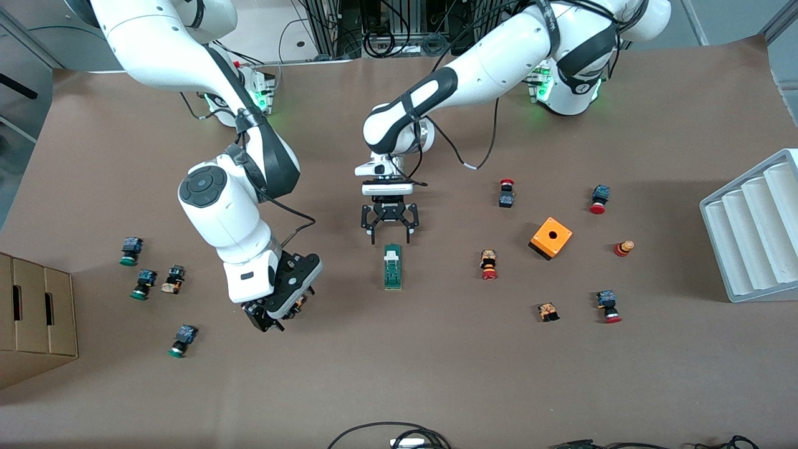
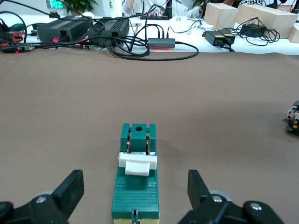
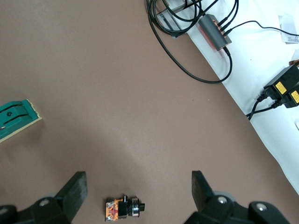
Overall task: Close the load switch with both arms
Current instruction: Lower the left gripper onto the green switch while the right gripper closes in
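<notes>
At the middle of the brown surface (image 1: 436, 374) lies the load switch (image 1: 393, 266), a narrow green block whose long axis runs straight from the front camera toward the robots' bases; every place here is told from it. Nearest the camera, toward the right arm's end of the surface, the right tool (image 1: 274, 315) hangs with fingers wide apart and nothing between them, tilted over a small orange-and-black push button (image 3: 122, 208) that shows in the right wrist view, well apart from the switch. The switch itself looks like hard moulded plastic: a ribbed green top, a pale base edge, two dark slots and a smooth white lever piece (image 2: 138, 163) set across its width. Just past its end away from the camera, the left tool (image 1: 390, 236) hangs low, steeply tilted, jaws spread wider than the block and empty. So the left arm is clearly the closer one, in line with the long axis, its fingers (image 2: 70, 186) flanking the switch's end in the left wrist view. Farther off toward the left arm's end sits an orange box (image 1: 550, 237) with a round hole in its top
</notes>
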Action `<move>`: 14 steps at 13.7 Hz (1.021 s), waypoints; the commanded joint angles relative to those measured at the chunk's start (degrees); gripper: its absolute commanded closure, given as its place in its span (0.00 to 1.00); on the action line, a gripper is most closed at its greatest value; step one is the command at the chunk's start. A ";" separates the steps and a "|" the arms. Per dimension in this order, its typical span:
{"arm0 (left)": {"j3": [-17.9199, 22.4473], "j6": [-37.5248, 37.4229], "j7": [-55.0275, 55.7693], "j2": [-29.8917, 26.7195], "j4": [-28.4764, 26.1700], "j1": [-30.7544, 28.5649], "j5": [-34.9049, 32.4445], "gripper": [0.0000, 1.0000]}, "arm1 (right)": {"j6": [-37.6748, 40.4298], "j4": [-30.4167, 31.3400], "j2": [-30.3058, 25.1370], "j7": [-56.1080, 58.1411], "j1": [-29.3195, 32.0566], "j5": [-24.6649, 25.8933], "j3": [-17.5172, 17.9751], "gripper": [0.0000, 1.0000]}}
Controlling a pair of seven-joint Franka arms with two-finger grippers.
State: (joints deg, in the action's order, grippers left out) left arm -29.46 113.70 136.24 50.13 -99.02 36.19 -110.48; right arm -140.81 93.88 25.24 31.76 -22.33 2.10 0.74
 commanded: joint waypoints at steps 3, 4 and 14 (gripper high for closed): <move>0.89 -2.34 1.13 3.57 3.22 1.78 -3.68 0.02 | 0.10 0.68 1.39 -0.03 -1.22 2.03 -0.21 0.00; 0.89 -2.34 1.22 3.58 3.22 1.87 -3.69 0.02 | 0.09 1.22 1.04 -0.12 -1.48 2.03 -0.21 0.00; 0.98 -2.43 1.48 4.37 3.05 1.87 -5.35 0.02 | 0.36 3.07 0.69 -0.29 -6.93 6.15 -0.21 0.00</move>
State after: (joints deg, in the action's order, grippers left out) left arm -29.07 112.45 136.31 53.29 -97.02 37.01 -114.10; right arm -140.70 96.00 26.57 31.96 -28.28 5.60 0.86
